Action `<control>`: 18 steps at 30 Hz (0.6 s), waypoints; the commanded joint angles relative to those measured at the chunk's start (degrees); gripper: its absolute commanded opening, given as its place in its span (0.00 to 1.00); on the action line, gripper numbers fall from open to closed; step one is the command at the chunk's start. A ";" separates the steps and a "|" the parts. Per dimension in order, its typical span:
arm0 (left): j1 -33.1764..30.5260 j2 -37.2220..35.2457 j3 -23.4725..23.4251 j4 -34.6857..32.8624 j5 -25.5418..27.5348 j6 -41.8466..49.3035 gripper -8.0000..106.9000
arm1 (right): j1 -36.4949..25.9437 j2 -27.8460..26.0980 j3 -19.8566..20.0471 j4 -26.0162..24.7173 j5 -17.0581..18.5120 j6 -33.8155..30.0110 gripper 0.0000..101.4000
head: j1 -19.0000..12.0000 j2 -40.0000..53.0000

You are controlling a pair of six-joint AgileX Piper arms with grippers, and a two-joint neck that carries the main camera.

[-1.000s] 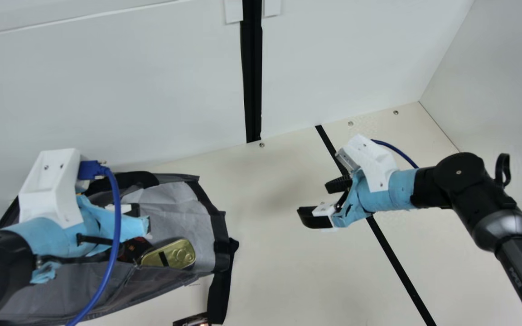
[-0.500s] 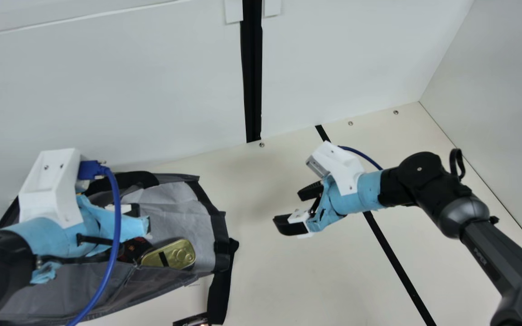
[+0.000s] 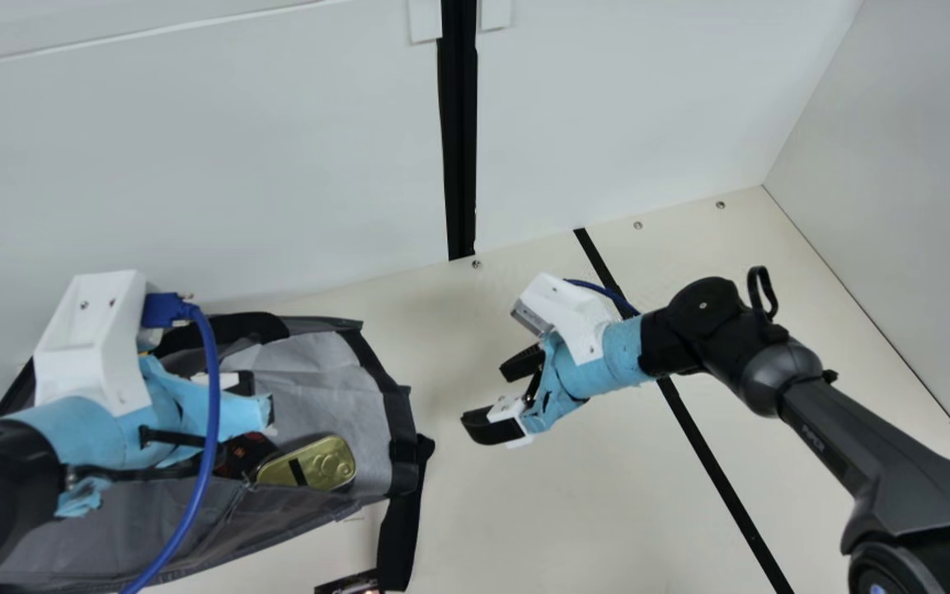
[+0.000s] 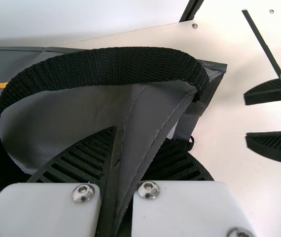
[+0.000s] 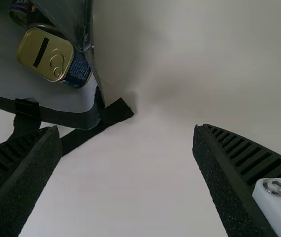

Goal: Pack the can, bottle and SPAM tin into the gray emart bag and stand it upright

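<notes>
Cream table (image 3: 590, 495) bears gray bag (image 3: 318, 371) lengthwise, mouth (image 3: 399, 412) rightward

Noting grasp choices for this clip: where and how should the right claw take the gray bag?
The gray bag is probably best gripped at its black-trimmed rim, coming from the main view's right: that thin edge faces the open right claw, so a finger could go either side. The left claw pinches a fold elsewhere.

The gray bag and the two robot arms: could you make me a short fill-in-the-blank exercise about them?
Of the left gripper and the right gripper, the one pinching the gray bag is the ____.
The tin in the bag has a lid coloured ____.
The right gripper's fingers are not shut but ____.

Missing words: left; gold; open.
</notes>
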 commanded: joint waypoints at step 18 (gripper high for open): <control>0.00 0.00 0.00 0.00 0.00 0.00 0.00 | 7.47 6.72 -5.38 1.87 -0.61 0.95 0.94 | -1.30 -0.05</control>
